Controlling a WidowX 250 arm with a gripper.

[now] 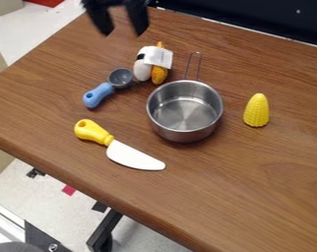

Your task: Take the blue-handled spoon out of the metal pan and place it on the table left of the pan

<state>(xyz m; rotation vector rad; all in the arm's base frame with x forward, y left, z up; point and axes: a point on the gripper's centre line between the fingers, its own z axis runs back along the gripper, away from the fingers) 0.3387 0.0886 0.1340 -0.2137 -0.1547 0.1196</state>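
2 widely parted fingers of the black gripper [122, 34], at the top edge just left of centre, hold nothing; the white-and-orange toy [142, 72] lies between the blue-handled scoop [99, 95] and the steel pot's handle [199, 68], so handling appears at its outset, the grasp unmade.

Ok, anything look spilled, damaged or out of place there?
Nothing stands out as spilled or damaged. The toy corn cob stands on end, the metal saucepan sits upright, and the toy knife lies flat.
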